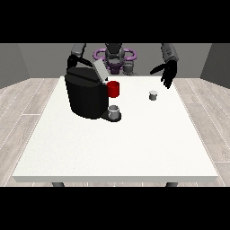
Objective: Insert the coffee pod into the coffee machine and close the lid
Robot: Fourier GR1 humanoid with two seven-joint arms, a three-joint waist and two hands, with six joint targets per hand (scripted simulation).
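Observation:
A black coffee machine [85,94] stands on the table's left half, its grey lid [100,70] raised and tilted back. A small grey cup [114,112] sits on the machine's front base. A small grey coffee pod [153,95] rests on the table at the right, on its own. The hand at the view's right [169,72] hangs above and behind the pod, apart from it, fingers straight and pointing down. The hand at the view's left [74,59] shows only partly behind the machine's top; its fingers are hidden.
The machine's red pod holder juts out from its right side, below the lid. The white table [117,148] stretches broad towards the camera, with its front edge near the bottom.

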